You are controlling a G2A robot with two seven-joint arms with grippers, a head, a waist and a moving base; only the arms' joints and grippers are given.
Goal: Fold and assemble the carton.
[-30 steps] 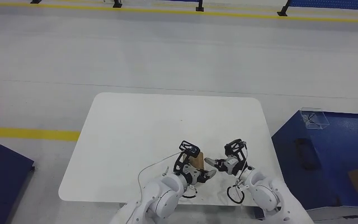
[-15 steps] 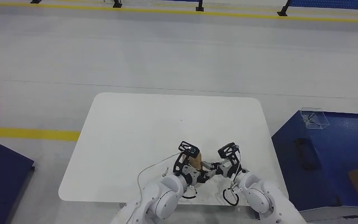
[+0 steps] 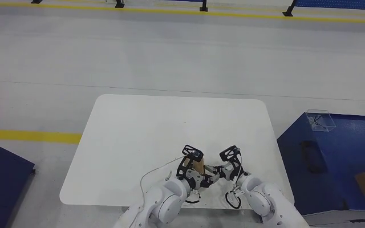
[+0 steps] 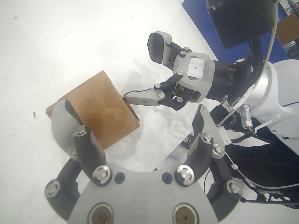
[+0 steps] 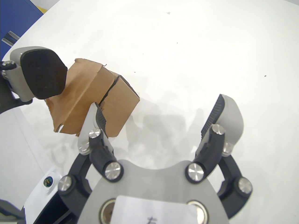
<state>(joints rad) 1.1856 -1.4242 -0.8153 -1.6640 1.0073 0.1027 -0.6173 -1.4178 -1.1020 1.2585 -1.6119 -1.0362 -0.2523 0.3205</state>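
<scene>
A small brown carton (image 3: 199, 165) stands on the white table (image 3: 148, 131) near its front edge, between my two arms. In the left wrist view the carton (image 4: 102, 110) is partly folded into a box. My left gripper (image 4: 133, 117) is open, and one of its fingers (image 4: 63, 115) is above the carton. My right gripper (image 5: 158, 104) is open too. One of its fingers (image 5: 95, 117) touches the carton (image 5: 116, 99) at the split between its end flaps. A loose flap (image 5: 77, 89) hangs on the side toward the left gripper's pad (image 5: 42, 73).
A blue cabinet (image 3: 325, 165) stands just off the table's right side, with a clear plastic box (image 3: 319, 119) on it. Beyond the carton the white tabletop stretches bare to the far edge. The table's front edge lies close behind both grippers.
My right gripper has moved down until one finger meets the carton. The left gripper and the carton have stayed where they were.
</scene>
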